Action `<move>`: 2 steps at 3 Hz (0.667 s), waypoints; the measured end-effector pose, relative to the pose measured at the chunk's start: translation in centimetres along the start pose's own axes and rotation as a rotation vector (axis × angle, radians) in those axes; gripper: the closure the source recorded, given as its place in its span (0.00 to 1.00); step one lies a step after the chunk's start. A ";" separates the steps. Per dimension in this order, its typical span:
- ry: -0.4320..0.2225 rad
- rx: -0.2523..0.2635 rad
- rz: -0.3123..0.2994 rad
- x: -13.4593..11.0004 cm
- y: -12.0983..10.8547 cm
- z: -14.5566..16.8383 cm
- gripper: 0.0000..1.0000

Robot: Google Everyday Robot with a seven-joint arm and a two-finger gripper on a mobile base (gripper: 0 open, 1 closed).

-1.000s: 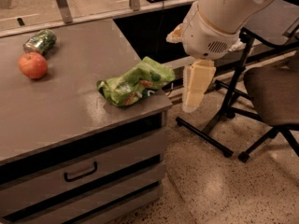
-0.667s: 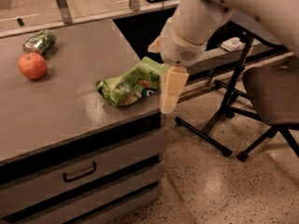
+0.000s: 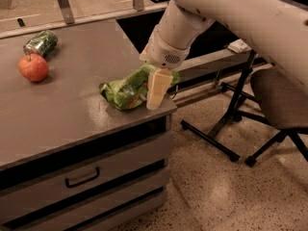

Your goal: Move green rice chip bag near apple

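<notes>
We see a thick, rounded white arm (image 3: pixel 231 18), a dotted vent patch at its wrist, ending in a cream gripper (image 3: pixel 156 89) fronting the green rice chip bag (image 3: pixel 124 88).

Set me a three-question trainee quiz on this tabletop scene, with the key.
1. Which lies farther back on the table, the apple or the green can?
2. True or false: the green rice chip bag touches the apple.
3. The gripper is: A) above the apple; B) at the bag's right end, near the table's front right corner; C) over the can.

Key: 1 the can; 2 false, they lie far apart; 3 B.
</notes>
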State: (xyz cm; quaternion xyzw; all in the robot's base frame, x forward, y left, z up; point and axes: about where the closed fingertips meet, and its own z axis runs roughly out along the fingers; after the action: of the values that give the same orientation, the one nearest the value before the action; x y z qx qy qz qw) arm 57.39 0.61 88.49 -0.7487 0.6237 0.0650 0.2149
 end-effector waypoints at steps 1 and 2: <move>0.016 0.000 0.010 0.7 -1.7 1.6 0.38; 0.035 0.002 0.001 1.2 -2.5 2.6 0.62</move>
State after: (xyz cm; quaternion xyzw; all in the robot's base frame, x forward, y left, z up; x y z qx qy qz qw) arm 60.49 0.90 86.28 -0.7493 0.6277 0.0513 0.2047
